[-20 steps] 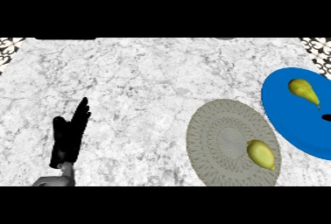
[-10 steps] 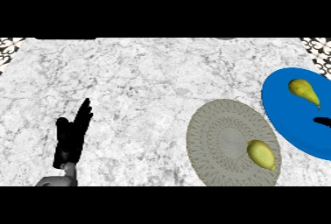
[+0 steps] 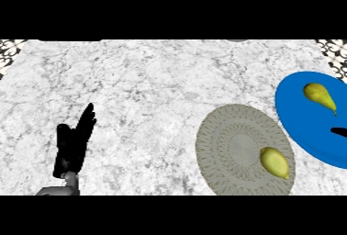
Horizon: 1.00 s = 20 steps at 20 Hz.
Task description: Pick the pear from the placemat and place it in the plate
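The left hand (image 3: 73,142) rests at the lower left, fingers straight and pressed together, pointing up, as it did a second ago. At the right edge only a black tip of the right hand (image 3: 339,132) shows against the blue plate (image 3: 308,124); I cannot tell how it is held. The pear (image 3: 274,161) lies unmoved on the grey patterned placemat (image 3: 230,142). Another pear (image 3: 318,95) lies on the plate. The counter (image 3: 156,82) is white marble.
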Tool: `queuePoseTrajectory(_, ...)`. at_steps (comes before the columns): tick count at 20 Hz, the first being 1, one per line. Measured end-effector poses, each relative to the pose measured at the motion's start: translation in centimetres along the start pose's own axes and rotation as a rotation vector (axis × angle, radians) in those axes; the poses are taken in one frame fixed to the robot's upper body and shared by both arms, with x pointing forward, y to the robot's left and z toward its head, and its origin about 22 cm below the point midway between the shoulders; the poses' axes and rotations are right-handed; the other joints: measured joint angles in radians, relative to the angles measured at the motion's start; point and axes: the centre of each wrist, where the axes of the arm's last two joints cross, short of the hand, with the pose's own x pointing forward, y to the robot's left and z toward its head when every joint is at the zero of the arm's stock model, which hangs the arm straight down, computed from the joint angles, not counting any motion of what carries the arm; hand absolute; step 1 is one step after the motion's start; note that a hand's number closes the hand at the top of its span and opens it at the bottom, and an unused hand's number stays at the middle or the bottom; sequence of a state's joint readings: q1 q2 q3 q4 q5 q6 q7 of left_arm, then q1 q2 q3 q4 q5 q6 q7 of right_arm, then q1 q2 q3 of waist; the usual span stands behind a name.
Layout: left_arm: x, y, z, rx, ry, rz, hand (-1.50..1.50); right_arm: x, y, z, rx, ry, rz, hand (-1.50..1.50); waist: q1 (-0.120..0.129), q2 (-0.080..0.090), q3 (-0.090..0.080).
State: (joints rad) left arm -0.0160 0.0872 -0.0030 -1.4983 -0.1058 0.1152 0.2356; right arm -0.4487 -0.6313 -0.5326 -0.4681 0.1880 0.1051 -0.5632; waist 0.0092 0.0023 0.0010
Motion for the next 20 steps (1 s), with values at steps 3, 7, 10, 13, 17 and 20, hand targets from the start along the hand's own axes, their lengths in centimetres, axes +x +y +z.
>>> queuePoseTrajectory(3, 0.2, -0.1, 0.0, -0.002, -0.007, 0.0, 0.0, -0.7, -1.1, 0.5, -0.009, 0.015, 0.019, -1.5, 0.002, 0.001, 0.001)
queuePoseTrajectory(7, 0.3, -0.1, -0.4, 0.004, -0.004, 0.0, 0.0, -0.9, -2.4, 0.8, -0.026, 0.027, 0.029, -1.5, 0.003, 0.002, 0.001)
queuePoseTrajectory(10, 0.1, -0.6, -0.6, 0.005, -0.007, -0.001, 0.0, -1.5, -3.4, 1.4, -0.046, 0.029, 0.039, -1.5, 0.003, 0.002, 0.001)
queuePoseTrajectory(13, 0.2, -0.6, -0.7, 0.008, -0.007, 0.0, 0.0, -1.7, -4.6, 2.0, -0.071, 0.033, 0.036, -1.5, 0.002, 0.002, 0.001)
queuePoseTrajectory(17, -0.2, -0.2, -1.1, 0.0, -0.008, -0.001, 0.0, -2.4, -5.3, 2.9, -0.105, 0.033, 0.036, -1.5, 0.004, 0.003, 0.001)
queuePoseTrajectory(20, 0.4, 0.4, -1.1, -0.002, -0.012, 0.003, 0.0, -2.9, -6.3, 3.8, -0.134, 0.036, 0.036, -1.5, 0.007, 0.004, 0.002)
